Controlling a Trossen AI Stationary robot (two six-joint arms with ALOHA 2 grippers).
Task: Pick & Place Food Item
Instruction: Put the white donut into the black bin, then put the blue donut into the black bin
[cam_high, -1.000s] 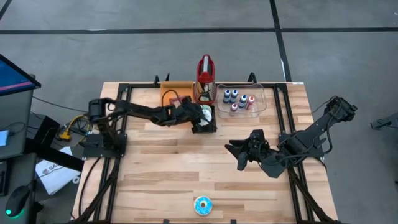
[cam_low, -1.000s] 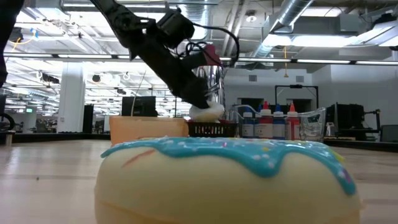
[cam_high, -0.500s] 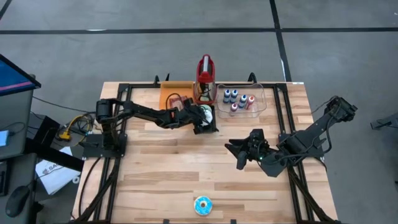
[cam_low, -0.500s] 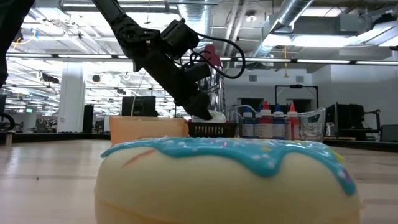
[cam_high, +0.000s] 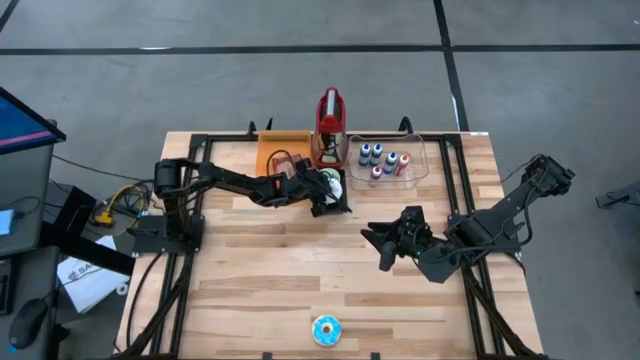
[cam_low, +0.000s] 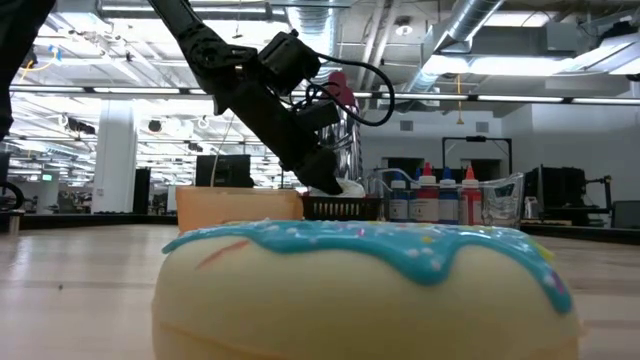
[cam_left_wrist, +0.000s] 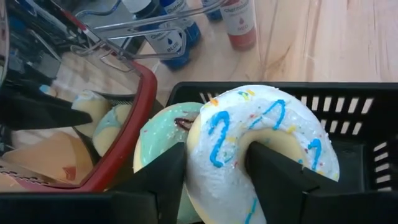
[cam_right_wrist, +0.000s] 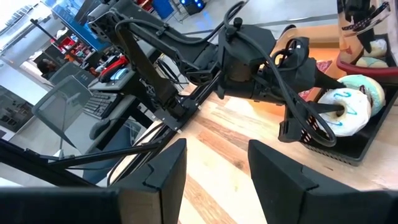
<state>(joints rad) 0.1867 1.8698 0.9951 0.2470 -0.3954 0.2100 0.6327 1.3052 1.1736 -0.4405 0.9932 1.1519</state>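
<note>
My left gripper (cam_left_wrist: 217, 180) is over the black basket (cam_left_wrist: 348, 102) at the table's far middle. It is letting go of a white doughnut with blue icing lines (cam_left_wrist: 267, 124), also seen from above (cam_high: 328, 180). A pale green doughnut (cam_left_wrist: 161, 134) lies next to it in the basket. A flat dark red thing (cam_right_wrist: 321, 65) lies on the orange tray (cam_high: 280, 145), apart from both grippers. My right gripper (cam_high: 375, 250) hangs open above the table's right middle with nothing between its fingers (cam_right_wrist: 168, 174). My left gripper has one finger (cam_left_wrist: 273, 174) in the white doughnut's hole and the other (cam_left_wrist: 161, 180) outside its rim. The near part of the ring (cam_left_wrist: 214, 162) lies between them. The fingers slant down from the table's left. The doughnut stands tilted in the basket, against the green doughnut.
A red wire basket (cam_left_wrist: 143, 112) with more doughnuts stands behind the black basket. A clear bin of small bottles (cam_high: 390, 160) is to its right. A blue-iced doughnut (cam_high: 327, 329) lies at the near edge and fills the low view (cam_low: 370, 280).
My left gripper has gone down with the white doughnut, which now sits lower in the black basket.
</note>
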